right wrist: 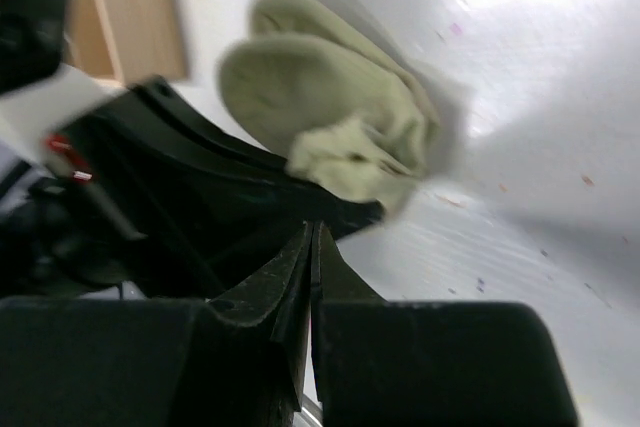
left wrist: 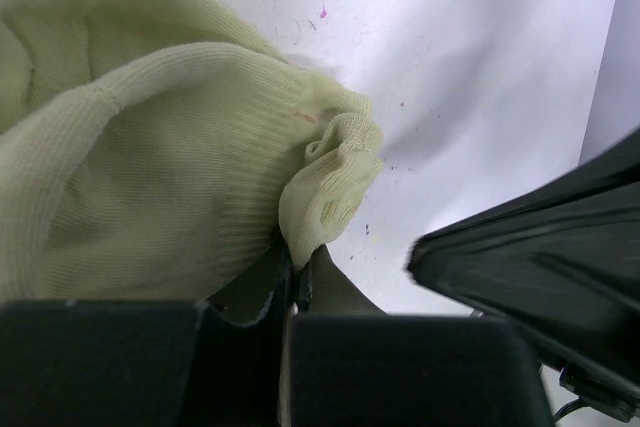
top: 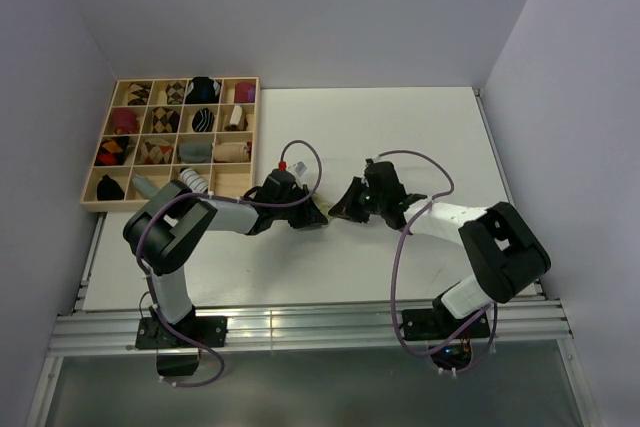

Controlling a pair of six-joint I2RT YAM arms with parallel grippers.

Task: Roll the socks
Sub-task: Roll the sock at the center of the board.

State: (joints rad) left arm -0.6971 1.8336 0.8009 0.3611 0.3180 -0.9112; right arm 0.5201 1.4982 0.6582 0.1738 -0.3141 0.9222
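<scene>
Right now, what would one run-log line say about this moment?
left gripper: shut on pale yellow-green knit sock | right gripper: shut, nothing held, facing sock

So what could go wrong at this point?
The left claw pinches only a small fold of the pale green sock, so the fabric might slip out and the bundle loosen. The right claw, shut and seemingly empty, sits very close by; the two could bump.

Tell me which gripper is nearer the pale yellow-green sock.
Left. The left gripper has its fingers shut on a fold of the pale yellow-green sock; the right gripper, fingers shut on nothing, is very close by, with the sock right in front of it.
</scene>
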